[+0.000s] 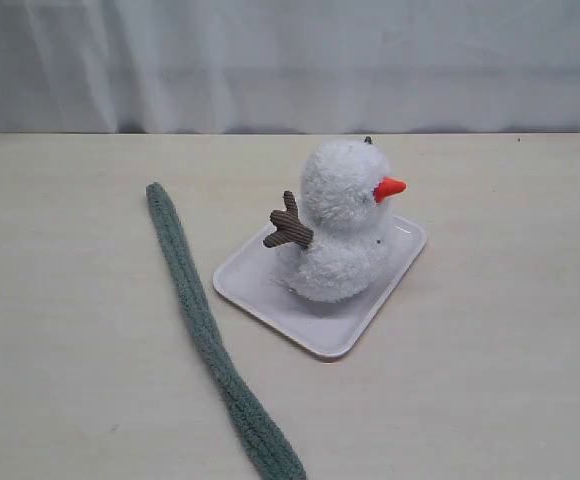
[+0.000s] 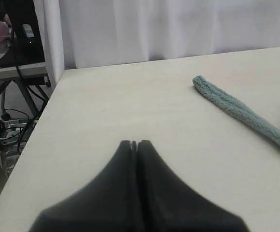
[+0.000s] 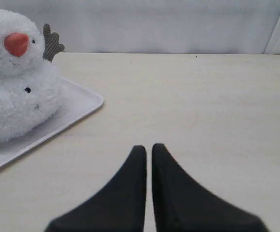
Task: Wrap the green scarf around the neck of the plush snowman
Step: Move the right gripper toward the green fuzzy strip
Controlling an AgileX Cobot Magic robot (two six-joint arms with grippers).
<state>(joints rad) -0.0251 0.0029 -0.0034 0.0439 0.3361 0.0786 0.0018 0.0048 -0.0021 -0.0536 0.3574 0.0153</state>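
- plush snowman sits upright on a white tray, near the middle of the table
- in the exterior view the snowman faces right: orange nose points right, one brown twig arm sticks out left
- small black eyes and buttons show on its front in the right wrist view
- neck is bare, white fluff only between head ball and body ball
- tray sits at an angle to the table edge, one corner toward the camera; the snowman fills most of its far half
- green scarf lies flat on the table, stretched out long, on the left side of the tray in the exterior view
- scarf's far rounded end is level with the snowman's head; the near end runs out of the bottom of the picture
- scarf's middle passes just beside the tray's left corner, looks apart from it; scarf not touching the snowman
- left gripper: black fingers pressed together, tips over bare table; scarf end lies ahead and off to one side, well apart from the tips
- right gripper: fingers closed, only a thin slit between them, tips over bare table; tray and snowman lie ahead to one side, apart from the tips
- white curtain hangs behind the table
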